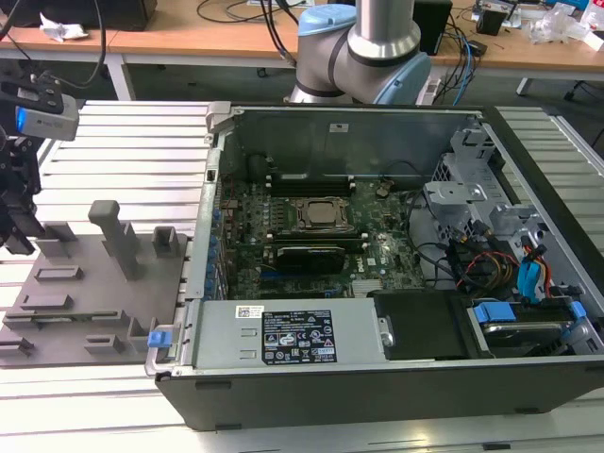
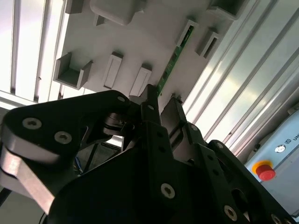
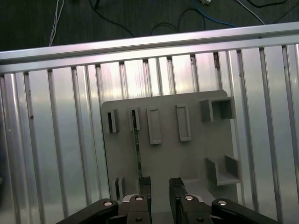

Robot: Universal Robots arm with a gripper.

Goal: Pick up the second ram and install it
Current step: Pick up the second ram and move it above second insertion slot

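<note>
- Exterior view, from its left edge: the pincer (image 1: 17, 241) hangs low over the outer end of the grey tray (image 1: 94, 311), close above its raised blocks.
- The grey tray lies flat on the slatted metal desk (image 1: 132, 142), with blocks and slots rising from its surface.
- To the exterior view's right of the tray, just beside it, an open computer case (image 1: 340, 132) lies on its side with the motherboard facing up.
- Beyond the case, on the side toward the wooden desk, the arm (image 1: 363, 47) rises from its base.
- In the first wrist view the second ram (image 3: 137, 144) stands on its thin edge in the tray (image 3: 168, 158), held between small slot blocks and running lengthwise toward the pincer (image 3: 160, 183).
- The pincer's fingers (image 3: 145, 183) are apart, with bare tray showing in the gap. The ram's near end lies just beside one finger, outside that gap.
- In the second wrist view the ram (image 2: 175, 58) runs along the tray (image 2: 140, 42) up to the spread pincer (image 2: 162, 98). Whether its end touches the finger cannot be told.
</note>
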